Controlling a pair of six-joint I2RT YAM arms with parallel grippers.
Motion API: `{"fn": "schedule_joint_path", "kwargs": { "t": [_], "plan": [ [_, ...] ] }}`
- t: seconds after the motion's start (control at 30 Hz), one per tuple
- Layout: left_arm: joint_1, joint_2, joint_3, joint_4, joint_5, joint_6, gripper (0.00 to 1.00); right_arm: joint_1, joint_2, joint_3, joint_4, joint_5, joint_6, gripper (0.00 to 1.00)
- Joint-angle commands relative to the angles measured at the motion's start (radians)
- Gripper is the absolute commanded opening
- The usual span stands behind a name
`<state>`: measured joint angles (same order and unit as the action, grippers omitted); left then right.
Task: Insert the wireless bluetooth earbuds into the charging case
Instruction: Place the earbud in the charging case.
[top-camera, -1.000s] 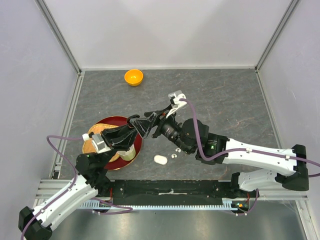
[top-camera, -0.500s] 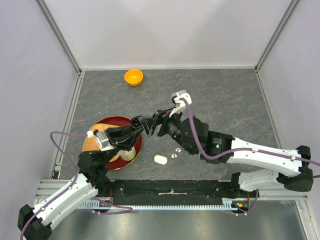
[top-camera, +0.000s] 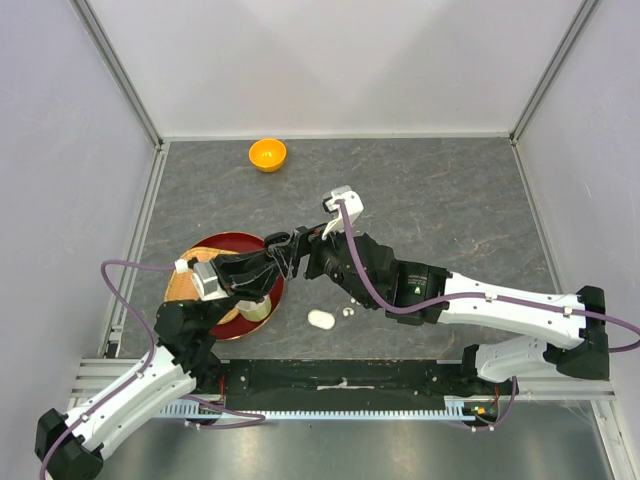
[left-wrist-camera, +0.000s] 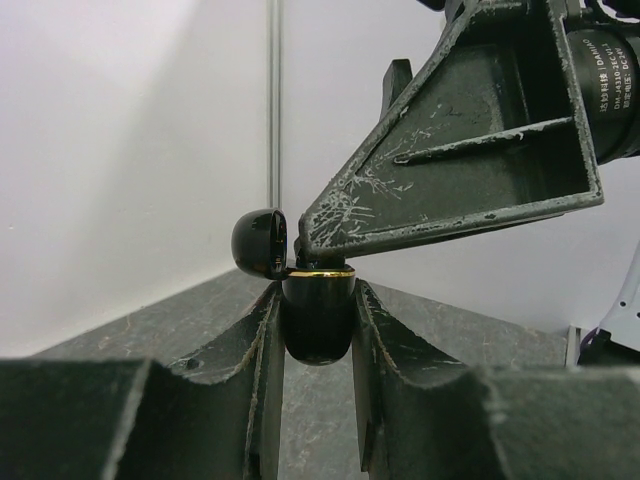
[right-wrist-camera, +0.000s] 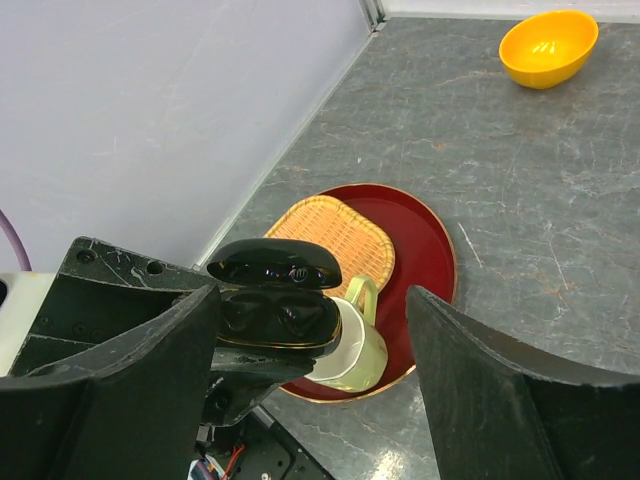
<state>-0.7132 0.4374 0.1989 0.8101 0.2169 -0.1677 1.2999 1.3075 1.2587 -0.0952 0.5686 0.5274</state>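
The left gripper (left-wrist-camera: 318, 325) stood clamped on an open black charging case (right-wrist-camera: 275, 315). The right gripper (right-wrist-camera: 312, 293), fingers spread and empty, straddled it. Tiny pale earbuds (top-camera: 348, 311) lay on the table (top-camera: 450, 190) nearby; the case seemed readied, and fetching one looked next, needing a delicate pinch

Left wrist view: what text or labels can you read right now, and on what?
"DAMIAO": printed sideways on the black motor housing, top right.
A line beside it starting "DM-": too small to read reliably.
Charging case: no text, only a gold band.
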Motion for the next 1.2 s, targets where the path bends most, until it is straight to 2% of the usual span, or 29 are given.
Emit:
{"fn": "schedule_joint_path", "kwargs": {
  "t": [0.0, 0.37, 0.43, 0.5, 0.57, 0.63, 0.73, 0.83, 1.17],
  "plan": [
    [0.001, -0.019, 0.028, 0.044, 0.003, -0.027, 0.02, -0.005, -0.007, 0.038, -0.020, -0.003, 0.017, 0.81],
    [0.001, -0.023, 0.014, 0.004, 0.038, -0.033, 0.02, -0.054, -0.103, 0.044, -0.012, 0.007, 0.009, 0.86],
    [0.001, -0.019, 0.016, 0.003, 0.050, -0.033, 0.02, -0.102, -0.106, 0.050, -0.047, -0.074, 0.069, 0.87],
    [0.001, -0.011, 0.022, 0.001, 0.079, -0.033, 0.02, -0.200, -0.097, 0.071, -0.083, -0.245, 0.127, 0.87],
    [0.001, 0.003, 0.031, -0.003, 0.108, -0.027, 0.02, -0.284, -0.065, 0.094, -0.110, -0.347, 0.154, 0.87],
    [0.001, 0.026, 0.053, -0.009, 0.160, -0.018, 0.02, -0.323, -0.034, 0.120, -0.153, -0.486, 0.157, 0.87],
    [0.001, 0.059, 0.085, -0.029, 0.216, -0.013, 0.02, -0.363, 0.024, 0.168, -0.201, -0.608, 0.155, 0.87],
    [0.001, 0.081, 0.099, -0.031, 0.240, -0.009, 0.02, -0.373, 0.049, 0.173, -0.202, -0.677, 0.143, 0.87],
    [0.003, 0.109, 0.116, -0.020, 0.251, 0.007, 0.02, -0.390, 0.053, 0.119, -0.239, -0.748, 0.128, 0.87]
  ]
}}
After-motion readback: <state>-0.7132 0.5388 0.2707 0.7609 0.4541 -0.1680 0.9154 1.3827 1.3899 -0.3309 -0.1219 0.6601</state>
